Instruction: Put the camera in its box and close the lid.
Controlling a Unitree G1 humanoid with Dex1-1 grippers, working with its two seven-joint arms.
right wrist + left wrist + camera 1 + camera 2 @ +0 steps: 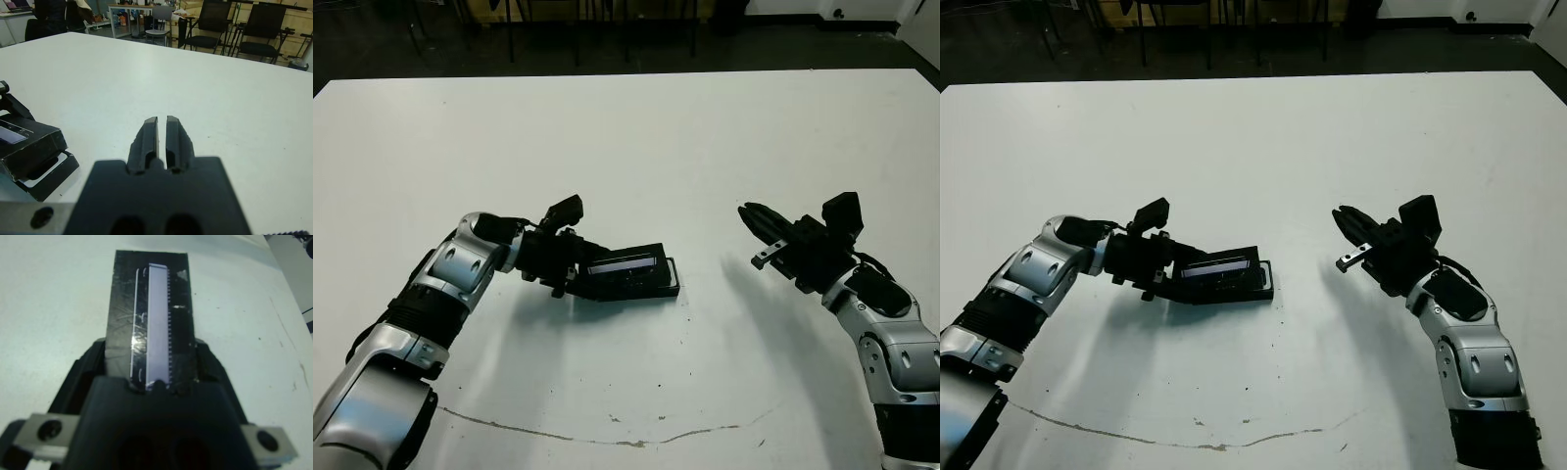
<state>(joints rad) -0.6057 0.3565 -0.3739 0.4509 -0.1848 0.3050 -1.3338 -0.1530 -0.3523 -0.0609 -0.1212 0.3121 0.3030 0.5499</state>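
Note:
The lid (625,265), a black cover with a pale glossy strip, sits tilted over the box (674,279). Its right end rests low on the box and its left end is raised. My left gripper (576,275) is shut on the lid's left end, and the left wrist view shows the lid (149,318) running out between the fingers. In the right wrist view the box (53,179) shows a little white lining under the lid (27,142). The camera is hidden. My right gripper (750,216) hovers to the right of the box, apart from it, fingers (149,134) shut on nothing.
The white table (626,137) stretches far behind both arms. A thin dark crack line (607,438) runs along its near part. Beyond the far edge stand black chairs (257,29) and desks.

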